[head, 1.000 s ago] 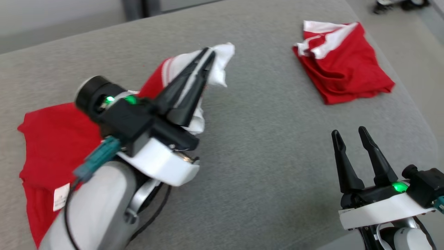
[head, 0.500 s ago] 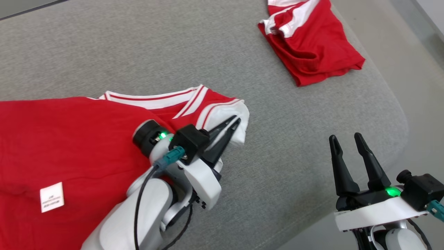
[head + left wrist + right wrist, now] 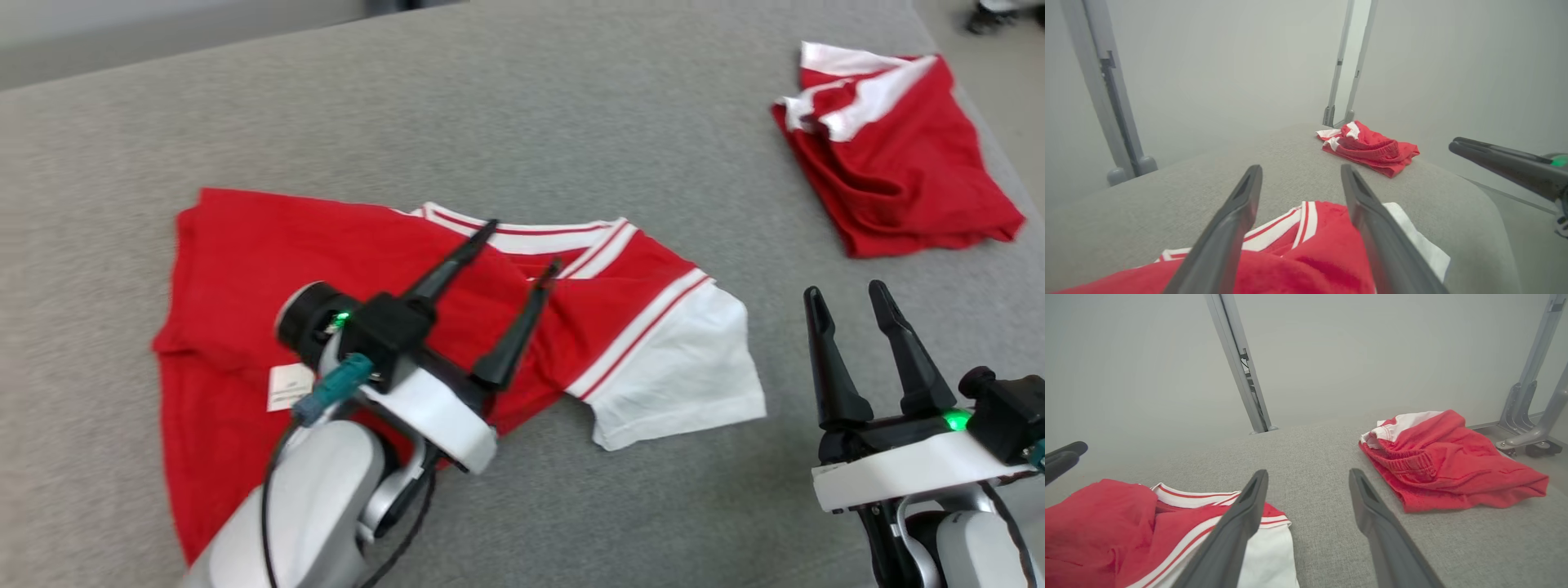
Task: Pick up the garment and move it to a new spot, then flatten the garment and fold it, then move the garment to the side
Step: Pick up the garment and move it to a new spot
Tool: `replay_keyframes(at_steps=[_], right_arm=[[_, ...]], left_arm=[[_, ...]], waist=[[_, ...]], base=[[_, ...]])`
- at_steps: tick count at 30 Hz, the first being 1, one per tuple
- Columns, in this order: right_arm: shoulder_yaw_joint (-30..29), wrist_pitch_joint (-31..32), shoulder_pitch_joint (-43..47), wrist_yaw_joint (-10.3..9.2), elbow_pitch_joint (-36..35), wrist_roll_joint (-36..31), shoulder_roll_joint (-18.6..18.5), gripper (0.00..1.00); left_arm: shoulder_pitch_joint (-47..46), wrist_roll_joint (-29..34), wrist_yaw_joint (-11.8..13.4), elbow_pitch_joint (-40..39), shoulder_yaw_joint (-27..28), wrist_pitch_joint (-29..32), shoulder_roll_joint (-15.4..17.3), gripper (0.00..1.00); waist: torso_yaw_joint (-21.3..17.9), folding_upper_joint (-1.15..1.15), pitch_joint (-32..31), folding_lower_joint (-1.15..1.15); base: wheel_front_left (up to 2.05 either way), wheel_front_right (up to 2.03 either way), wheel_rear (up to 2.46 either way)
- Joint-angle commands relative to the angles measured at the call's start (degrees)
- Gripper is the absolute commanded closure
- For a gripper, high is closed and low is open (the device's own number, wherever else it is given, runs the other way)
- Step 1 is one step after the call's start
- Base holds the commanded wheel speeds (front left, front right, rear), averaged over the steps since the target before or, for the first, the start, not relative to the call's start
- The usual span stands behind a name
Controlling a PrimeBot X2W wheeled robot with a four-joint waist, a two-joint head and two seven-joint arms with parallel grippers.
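Dark fingers of our left claw stand spread, gripping nothing, over the red-and-white garment lying on the grey worktop; our right claw, likewise agape and empty, hovers nearby, a folded red bundle beyond.

Grey upholstered surface: red-and-white garment spread at near left, folded red-and-white cloth at far right.
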Motion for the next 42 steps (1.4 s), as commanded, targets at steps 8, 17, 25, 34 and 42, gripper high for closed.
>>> replay_keyframes(at_steps=[8,17,25,34,42], right_arm=[[-1.73,3.85,1.09,0.02,-2.44,-3.01,-0.32,0.00],[-3.00,6.93,3.10,0.02,-3.24,-4.72,-0.32,0.00],[-3.74,8.77,5.94,0.02,-3.82,-5.53,-0.33,0.00],[-4.83,10.82,10.15,0.02,-4.89,-6.56,-0.33,0.00],[-5.64,12.21,13.84,0.02,-6.62,-6.53,-0.53,0.00]], left_arm=[[5.52,-5.23,6.49,-0.39,11.22,-4.85,3.96,0.00],[15.36,-8.96,10.47,-0.80,20.10,-7.00,8.18,0.00],[22.96,-9.96,11.02,-3.30,23.09,-7.60,9.69,0.00],[28.74,-8.73,9.81,-8.60,21.91,-7.66,10.18,0.00],[32.32,-8.58,10.16,-11.10,20.31,-6.03,11.07,0.00]], waist=[[11.26,0.00,-5.91,0.00],[16.38,0.00,-9.37,0.00],[18.48,0.00,-12.67,0.00],[18.95,0.00,-16.26,0.00],[18.92,0.00,-19.31,0.00]], base=[[0.00,0.00,0.00],[0.00,0.00,0.00],[0.00,0.00,0.00],[0.00,0.00,0.00],[0.00,0.00,0.00]])
